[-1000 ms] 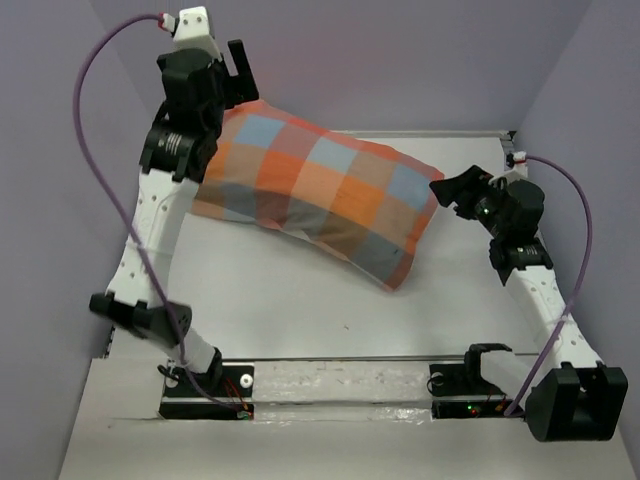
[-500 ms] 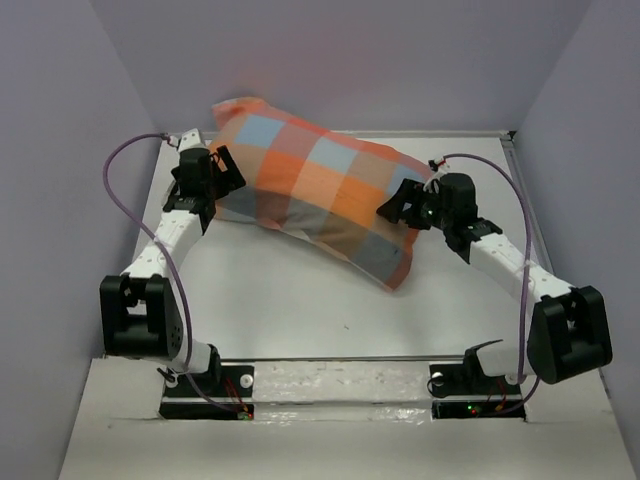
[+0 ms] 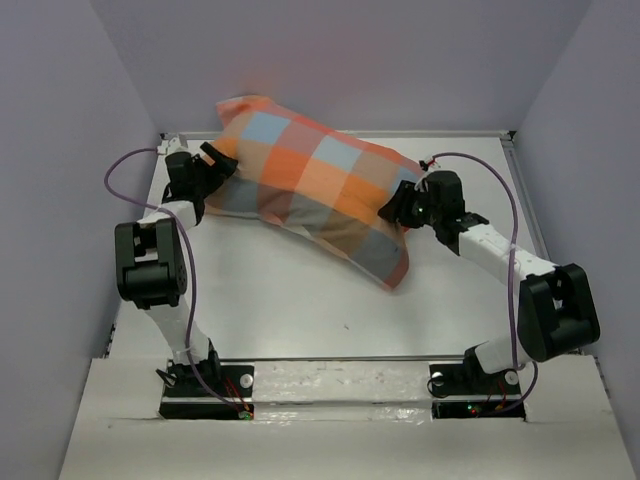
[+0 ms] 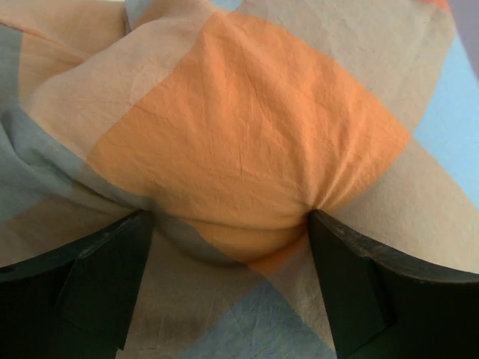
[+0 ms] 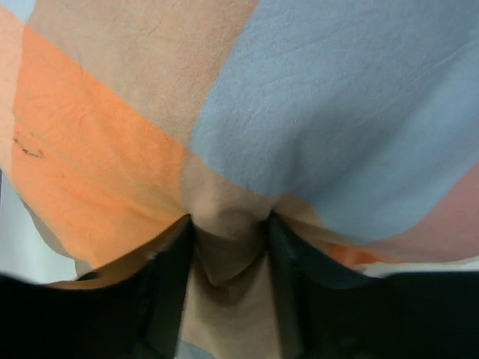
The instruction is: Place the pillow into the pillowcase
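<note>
The checked pillowcase (image 3: pixel 310 190) lies plump and slanted across the back of the table, its lower right corner pointing toward the front. The white pillow is hidden; no white cushion shows outside the case. My left gripper (image 3: pixel 213 166) is at the case's left end. In the left wrist view it (image 4: pixel 226 224) squeezes a thick bulge of orange fabric (image 4: pixel 247 134) between its jaws. My right gripper (image 3: pixel 396 208) is at the case's right side. In the right wrist view it (image 5: pixel 228 228) pinches a fold of peach fabric (image 5: pixel 337 112).
The white table (image 3: pixel 290 300) is enclosed by purple walls at the left (image 3: pixel 60 200), back and right. Purple cables (image 3: pixel 118 170) loop off both arms. A small dark speck (image 3: pixel 346 326) lies on the table near the front.
Both arms have dropped and folded in toward the pillowcase. The left gripper came down from high at the back onto the left end; the right gripper moved left onto the right side.
</note>
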`<state>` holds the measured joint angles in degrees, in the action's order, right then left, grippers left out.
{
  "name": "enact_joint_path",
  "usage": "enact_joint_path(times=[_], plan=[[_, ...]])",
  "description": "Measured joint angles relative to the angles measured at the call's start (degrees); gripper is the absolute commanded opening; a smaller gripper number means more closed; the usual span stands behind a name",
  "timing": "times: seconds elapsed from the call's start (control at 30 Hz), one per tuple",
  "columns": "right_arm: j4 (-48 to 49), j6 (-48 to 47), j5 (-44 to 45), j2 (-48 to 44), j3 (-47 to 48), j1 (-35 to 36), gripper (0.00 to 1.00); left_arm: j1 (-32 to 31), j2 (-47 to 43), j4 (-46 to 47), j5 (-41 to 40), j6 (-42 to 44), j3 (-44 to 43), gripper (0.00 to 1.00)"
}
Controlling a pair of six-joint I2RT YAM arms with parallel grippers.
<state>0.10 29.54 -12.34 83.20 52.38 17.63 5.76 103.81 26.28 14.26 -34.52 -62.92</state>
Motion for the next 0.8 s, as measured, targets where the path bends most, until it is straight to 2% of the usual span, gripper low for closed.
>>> enact_joint_path(times=[0.03, 0.07, 0.1, 0.13, 0.27, 0.43, 0.53, 0.7, 0.73, 0.8], plan=[[0.1, 0.1, 0.1, 0.7, 0.5, 0.0, 0.16, 0.0, 1.0, 2.2, 0.9, -1.6, 0.1, 0.69], [0.2, -0.1, 0.2, 1.0, 0.7, 0.0, 0.09, 0.1, 1.8, 4.9, 1.8, -2.8, 0.4, 0.31], [0.3, 0.1, 0.3, 1.2, 0.9, 0.0, 0.0, 0.1, 2.2, 7.0, 2.6, -3.9, 0.8, 0.14], [0.3, 0.2, 0.7, 1.2, 1.1, 0.0, 0.0, 0.1, 2.4, 10.0, 3.5, -5.7, 1.9, 0.02], [0.3, 0.2, 2.1, 1.2, 1.7, 0.1, 0.0, 0.0, 0.9, 20.2, 4.2, -9.9, 8.4, 0.0], [-0.4, -0.5, 6.8, -0.1, 1.7, 0.0, 0.0, 0.0, -10.3, 25.8, 0.9, -15.4, 23.5, 0.0], [-1.7, -1.2, 9.0, -3.4, 0.8, 0.0, 0.0, -0.2, -23.8, 24.5, -1.5, -16.9, 34.1, 0.0], [-5.4, -1.5, 11.1, -13.5, -4.6, 0.0, 0.0, -0.9, -45.7, 16.5, -5.1, -16.9, 44.5, 0.02], [-7.2, -1.5, 11.6, -16.4, -5.9, 0.2, 0.0, -1.0, -51.1, 13.6, -5.4, -16.6, 46.3, 0.03], [-10.3, -1.5, 12.2, -21.0, -7.1, 0.4, 0.0, -1.2, -59.8, 8.2, -5.7, -15.7, 48.8, 0.13]])
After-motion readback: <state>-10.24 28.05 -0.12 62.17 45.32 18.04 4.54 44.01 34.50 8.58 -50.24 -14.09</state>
